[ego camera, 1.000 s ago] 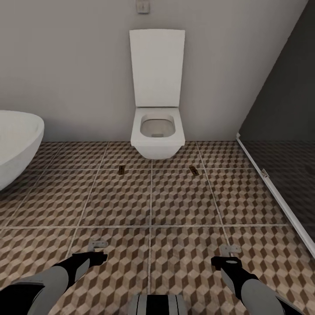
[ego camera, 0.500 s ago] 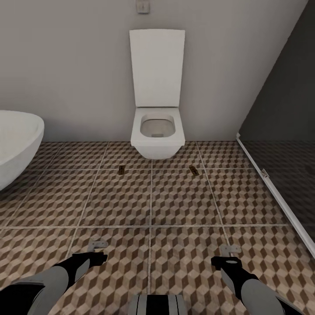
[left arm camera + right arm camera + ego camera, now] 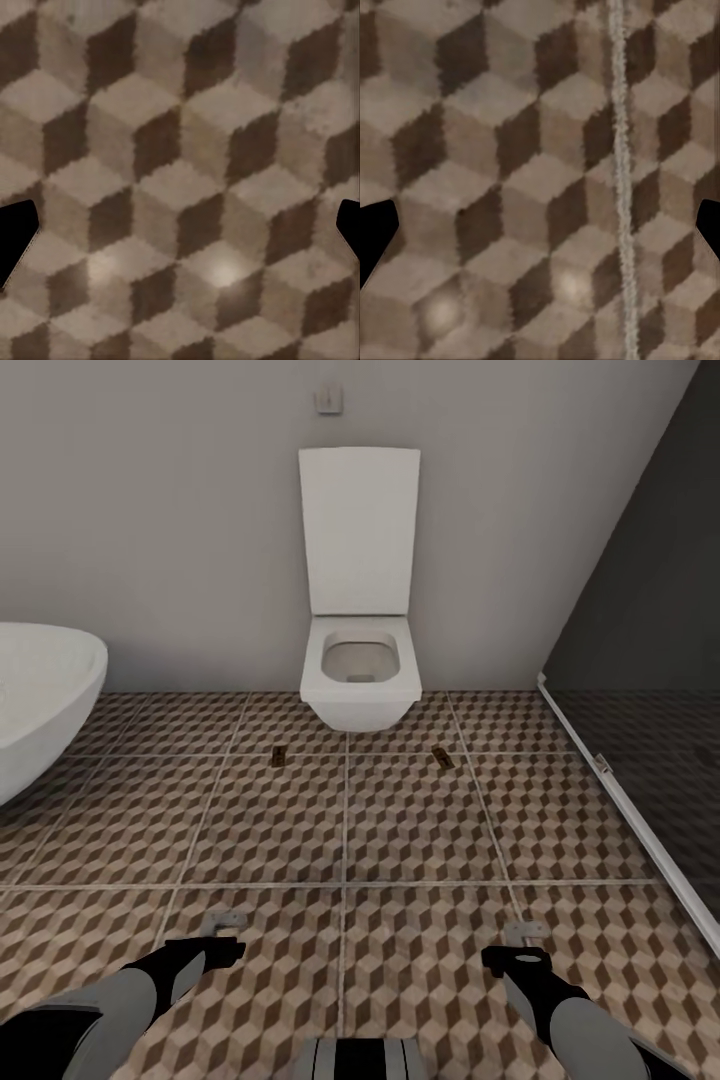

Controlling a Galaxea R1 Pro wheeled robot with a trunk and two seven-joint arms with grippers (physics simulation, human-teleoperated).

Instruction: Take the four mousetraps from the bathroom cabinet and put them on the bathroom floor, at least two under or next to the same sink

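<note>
Two mousetraps point(image 3: 279, 757) point(image 3: 444, 759) lie tiny, details unreadable, on the bathroom floor point(image 3: 400, 830) at 12 o'clock; left gripper point(image 3: 222, 926) and right gripper point(image 3: 524, 938) jaws released, empty.

I read the bathroom floor point(image 3: 400, 830) as matt, slightly mottled printed tile with pale, rough-looking grout lines, and the toilet point(image 3: 358, 680) and tub point(image 3: 40, 690) as smooth white ceramic with a soft sheen. The wall point(image 3: 150, 510) looks flat matt plaster; the shower screen point(image 3: 640, 660) looks like dark smooth glass in a pale frame.
</note>
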